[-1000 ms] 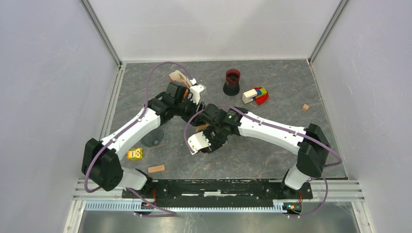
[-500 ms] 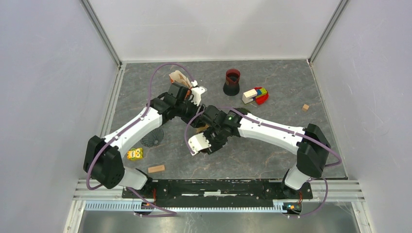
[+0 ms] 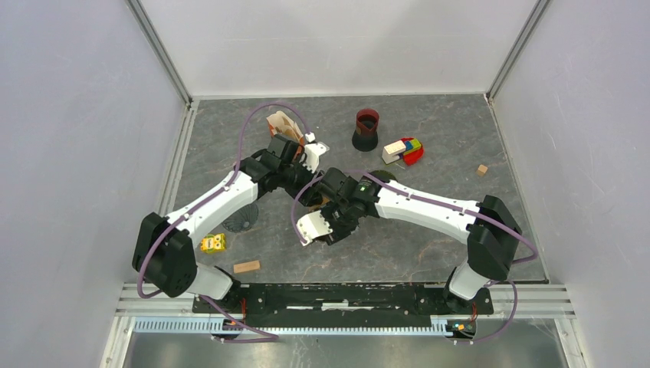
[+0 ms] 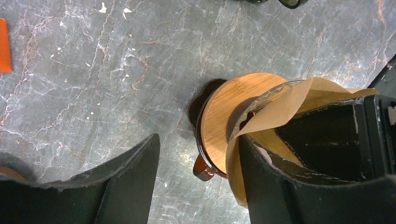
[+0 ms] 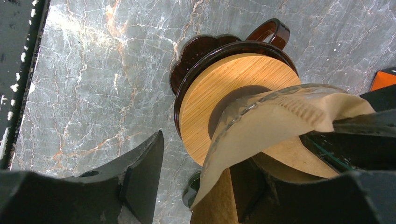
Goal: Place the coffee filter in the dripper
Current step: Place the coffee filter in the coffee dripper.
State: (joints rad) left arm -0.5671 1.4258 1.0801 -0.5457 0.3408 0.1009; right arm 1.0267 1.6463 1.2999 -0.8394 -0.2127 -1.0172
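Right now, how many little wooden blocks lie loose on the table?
2 for sure: a flat block front left, near the yellow toy, and a small cube far right. A pale block by the colourful toy may be a third.

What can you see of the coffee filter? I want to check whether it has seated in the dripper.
The coffee filter is a thin brown paper cone, slightly creased, with a crimped seam along one edge. It lies tilted across the clear glass rim of the dripper, above its round wooden collar. One flap hangs down outside the rim. A black part rests on its upper side. Whether its tip sits inside the cone is hidden.
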